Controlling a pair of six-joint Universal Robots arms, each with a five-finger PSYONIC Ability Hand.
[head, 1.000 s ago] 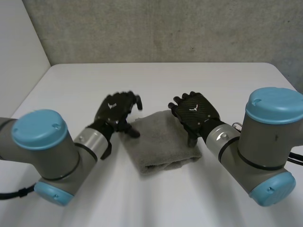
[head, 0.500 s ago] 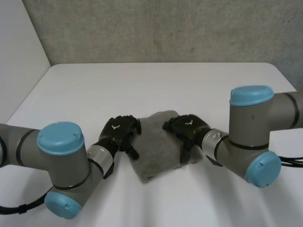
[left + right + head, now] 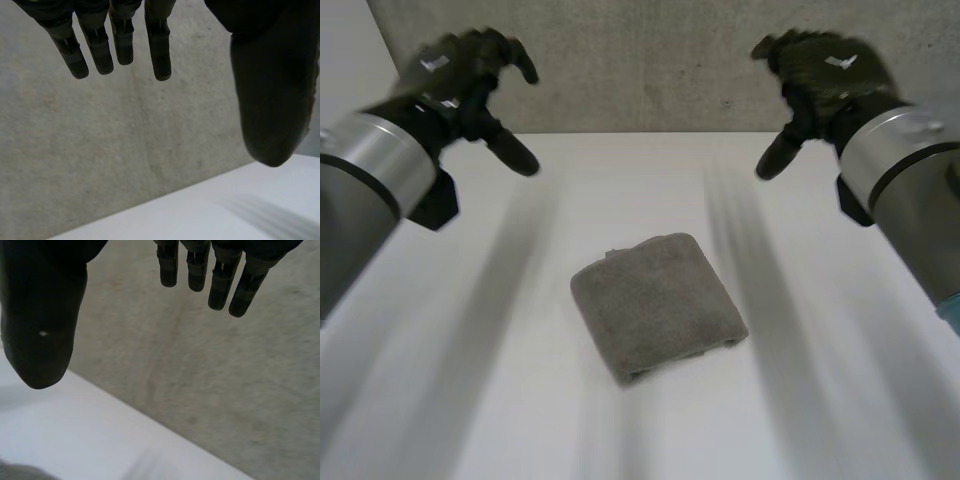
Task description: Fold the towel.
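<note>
A grey towel (image 3: 655,305) lies folded into a small thick rectangle in the middle of the white table (image 3: 650,180), with nothing touching it. My left hand (image 3: 460,75) is raised high at the far left, well away from the towel, its fingers (image 3: 120,35) straight and empty. My right hand (image 3: 820,75) is raised at the far right, also apart from the towel, with fingers (image 3: 220,275) straight and thumb (image 3: 42,325) spread, holding nothing. A grey sliver of towel (image 3: 20,472) shows far below the right thumb.
A grey concrete wall (image 3: 640,60) rises behind the table's far edge. A pale wall (image 3: 350,150) stands at the left. Both grey arms (image 3: 360,190) reach in along the sides above the table.
Both hands have left the towel's sides and swung up and outward, away from it. The left hand's fingers have straightened. The towel stays folded in place.
</note>
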